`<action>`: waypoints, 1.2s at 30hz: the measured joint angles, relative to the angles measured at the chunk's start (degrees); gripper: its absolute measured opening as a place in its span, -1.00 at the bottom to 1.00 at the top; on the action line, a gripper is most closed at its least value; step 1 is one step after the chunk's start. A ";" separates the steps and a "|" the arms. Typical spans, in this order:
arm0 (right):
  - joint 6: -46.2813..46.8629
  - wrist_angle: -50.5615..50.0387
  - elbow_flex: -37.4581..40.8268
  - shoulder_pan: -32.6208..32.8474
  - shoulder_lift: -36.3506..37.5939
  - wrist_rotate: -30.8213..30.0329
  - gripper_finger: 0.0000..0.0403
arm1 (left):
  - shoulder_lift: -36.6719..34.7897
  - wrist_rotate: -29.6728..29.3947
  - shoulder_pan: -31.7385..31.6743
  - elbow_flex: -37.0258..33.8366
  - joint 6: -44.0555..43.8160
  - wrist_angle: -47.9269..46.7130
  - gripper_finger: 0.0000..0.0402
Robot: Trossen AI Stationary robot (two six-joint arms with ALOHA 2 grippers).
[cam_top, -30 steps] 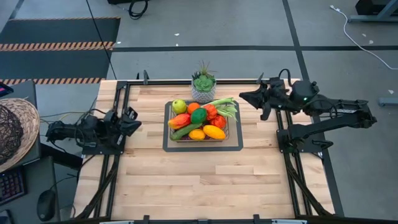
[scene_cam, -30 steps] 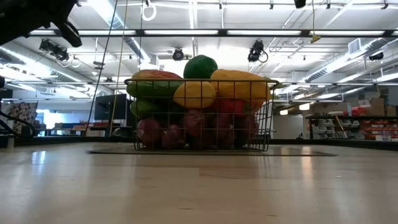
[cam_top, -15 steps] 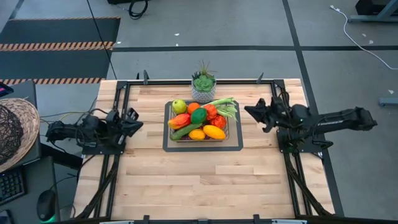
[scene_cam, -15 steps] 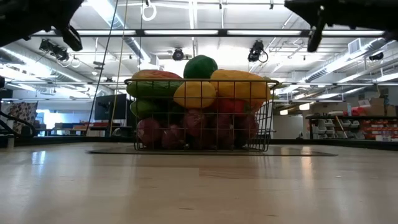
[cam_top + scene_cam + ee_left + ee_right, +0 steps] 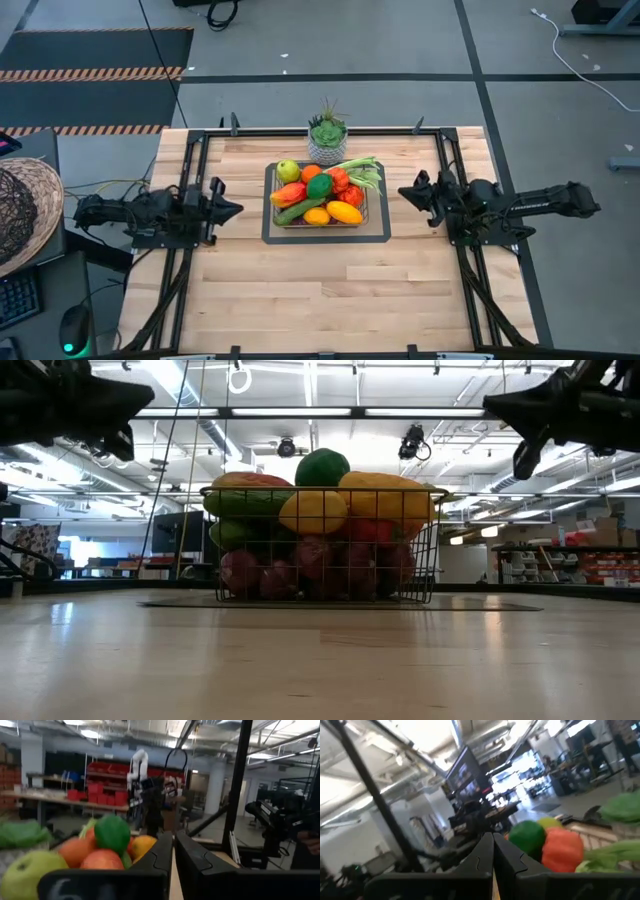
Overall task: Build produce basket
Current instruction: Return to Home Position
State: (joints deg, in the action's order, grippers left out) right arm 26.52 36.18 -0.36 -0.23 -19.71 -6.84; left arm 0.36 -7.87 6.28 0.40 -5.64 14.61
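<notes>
The dark wire basket (image 5: 365, 205) stands on a dark mat in the middle of the table's far half, heaped with toy produce (image 5: 320, 186): a green apple, orange and red pieces, a yellow one, a leek. In the low view the basket (image 5: 425, 565) is piled above its rim with produce (image 5: 322, 467). My left gripper (image 5: 236, 210) is shut and empty at the table's left edge, pointing at the basket; its fingers (image 5: 173, 851) show closed. My right gripper (image 5: 403, 191) is shut and empty near the right edge, level with the basket; its fingers (image 5: 493, 849) show closed.
A small patterned pot with a green succulent (image 5: 327, 137) stands just behind the basket at the far edge. Dark metal rails (image 5: 186, 270) run along both sides of the table. The near half of the wooden table (image 5: 320, 290) is bare.
My right arm has drawn back and come down from the far right corner toward the table's right edge, folding low beside its base. My left gripper has shifted slightly toward the basket. The basket and produce have stayed still.
</notes>
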 joint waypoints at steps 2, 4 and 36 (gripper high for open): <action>-0.04 -2.29 0.00 -0.04 1.08 1.82 -0.96 | 0.00 -0.03 0.00 0.00 -1.14 -1.58 -0.87; -0.06 -4.73 0.00 -0.04 1.92 4.08 -0.96 | -0.02 0.01 0.00 0.00 -1.17 -2.15 -0.87; -13.12 -27.26 0.00 -0.04 2.48 8.44 -0.96 | 0.00 -0.21 0.00 -0.04 1.54 -11.37 -0.90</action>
State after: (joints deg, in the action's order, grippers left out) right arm 13.40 8.92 -0.36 -0.27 -17.23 1.60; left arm 0.36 -8.08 6.28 0.36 -4.10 3.24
